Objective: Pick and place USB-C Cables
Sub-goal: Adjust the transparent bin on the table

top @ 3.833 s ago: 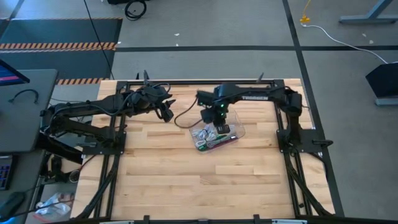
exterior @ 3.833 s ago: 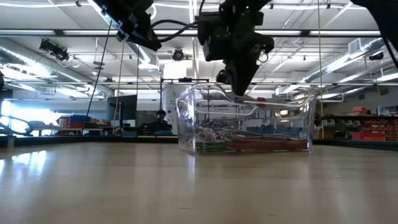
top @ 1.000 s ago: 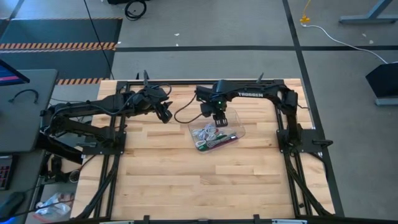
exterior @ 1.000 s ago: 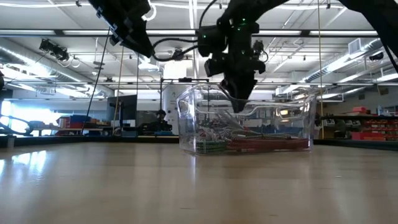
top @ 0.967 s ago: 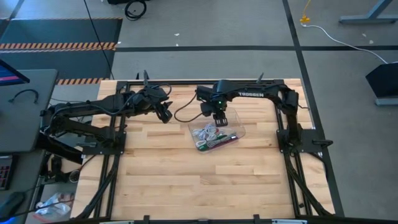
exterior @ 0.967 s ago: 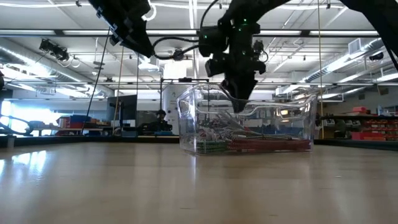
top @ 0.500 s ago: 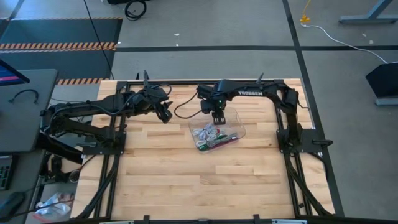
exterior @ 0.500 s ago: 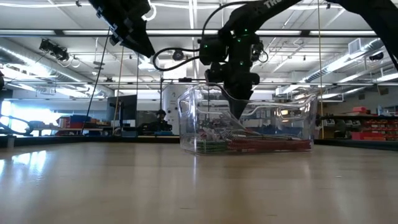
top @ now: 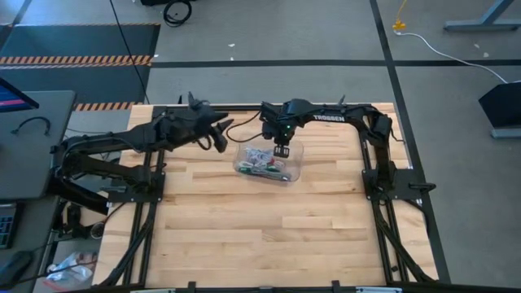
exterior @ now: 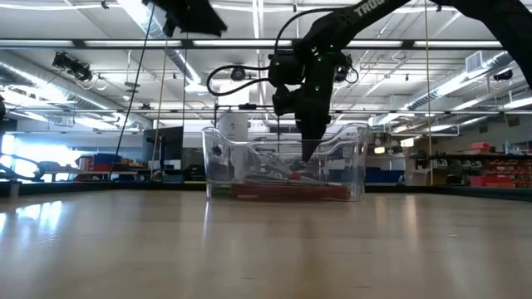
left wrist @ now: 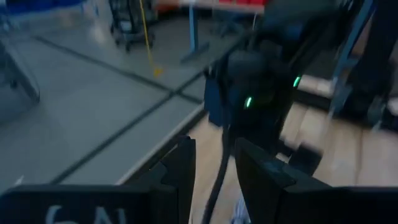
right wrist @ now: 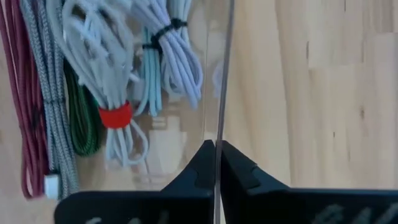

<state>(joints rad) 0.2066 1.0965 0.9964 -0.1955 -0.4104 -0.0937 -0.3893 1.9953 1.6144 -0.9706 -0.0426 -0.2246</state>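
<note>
On the wooden tabletop [top: 244, 228], hall behind, the right pincer [right wrist: 215, 163] clamped the clear tray [top: 295, 167] wall; USB-C cables [right wrist: 118, 81] lay just inside, left.

The right gripper [right wrist: 215, 163] has its two dark fingers [right wrist: 204, 165] pinched on the thin clear wall of the tray [right wrist: 219, 74]. Inside the tray lie cables [right wrist: 112, 81]: a grey bundle with a red tie [right wrist: 115, 116], a pale one with a black tie, a green one [right wrist: 81, 124], a braided grey one and a dark red one. Bare wood table [right wrist: 317, 87] shows outside the wall.
</note>
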